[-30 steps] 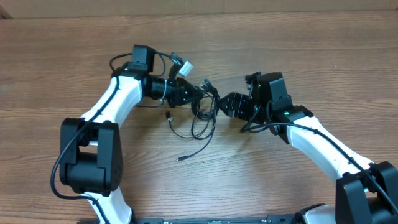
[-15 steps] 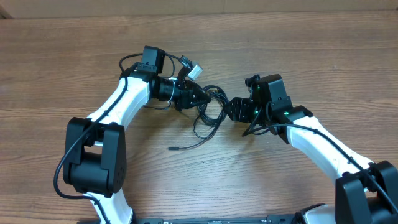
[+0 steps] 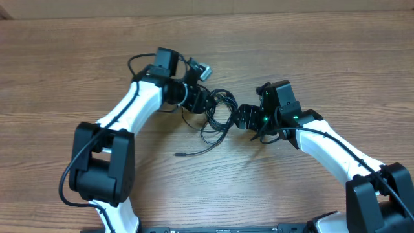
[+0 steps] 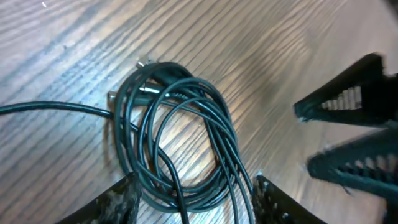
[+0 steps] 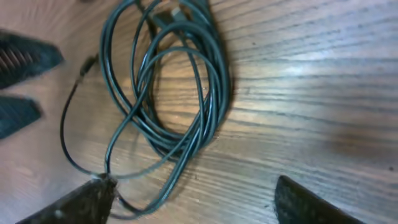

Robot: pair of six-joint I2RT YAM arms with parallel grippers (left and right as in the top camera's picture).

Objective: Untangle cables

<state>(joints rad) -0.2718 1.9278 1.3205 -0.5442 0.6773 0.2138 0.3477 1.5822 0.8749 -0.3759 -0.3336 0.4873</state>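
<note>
**Cable coil between the grippers.** The cables (image 5: 217,93), thin black cords wound into 1 loose coil, lie on the wooden table (image 3: 310,58) between the 2 grippers, with a free end trailing toward the robot's side. Left gripper (image 4: 196,202): jaws apart, straddling the coil's nearest strands without clamping them. Right gripper (image 5: 196,205): jaws apart, holding nothing, 1 finger just beside a strand.

This looks like a robotics lab: a white and black left arm (image 3: 139,107) and right arm (image 3: 330,149) are mounted at a wood-grain table (image 3: 65,65).
</note>
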